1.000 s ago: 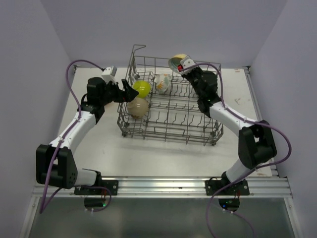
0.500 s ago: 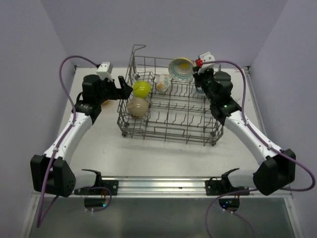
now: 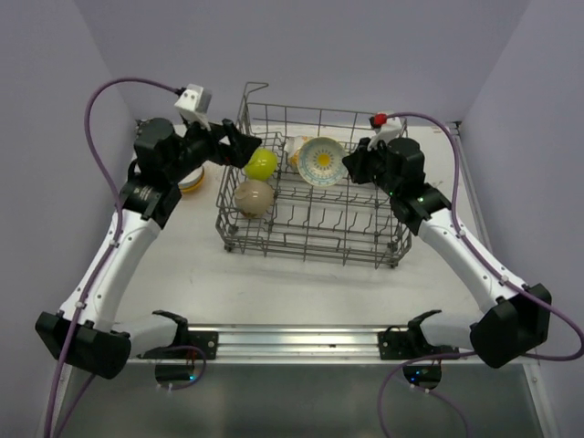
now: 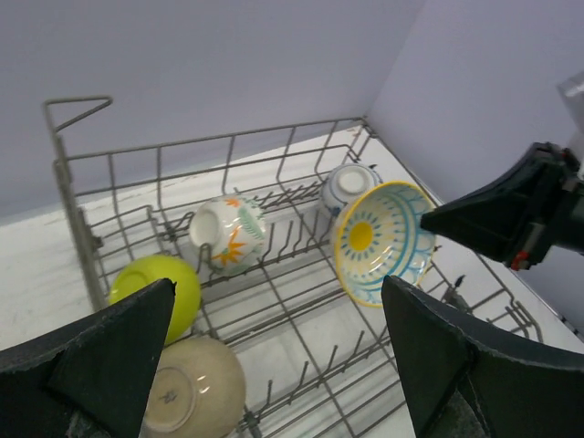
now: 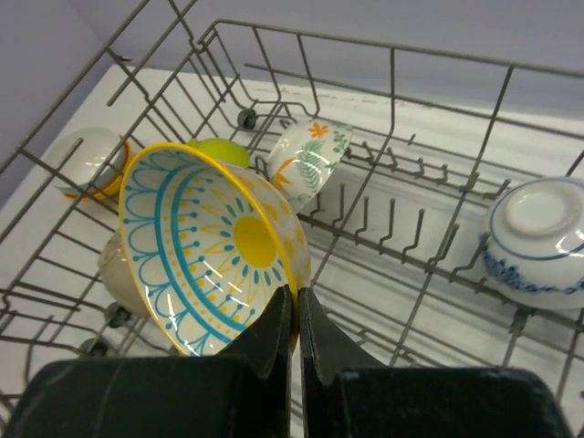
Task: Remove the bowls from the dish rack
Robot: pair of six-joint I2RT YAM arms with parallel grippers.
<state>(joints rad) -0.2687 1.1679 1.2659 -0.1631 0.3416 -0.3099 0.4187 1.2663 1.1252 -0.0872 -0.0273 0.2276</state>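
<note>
At frame centre, over the dish rack (image 3: pixel 310 239) | right gripper (image 5: pixel 295 306) pinches the yellow-rimmed bowl (image 5: pixel 214 251) by its rim | likely light, rigid, glazed-slick, chippable | left gripper (image 4: pixel 278 315) spread wide, empty

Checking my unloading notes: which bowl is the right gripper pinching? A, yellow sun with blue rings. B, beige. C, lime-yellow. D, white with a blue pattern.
A: the right gripper is shut on the rim of the sun-patterned bowl, as the right wrist view shows.

Soft even lighting, faint shadows, sharp focus, no glare
</note>
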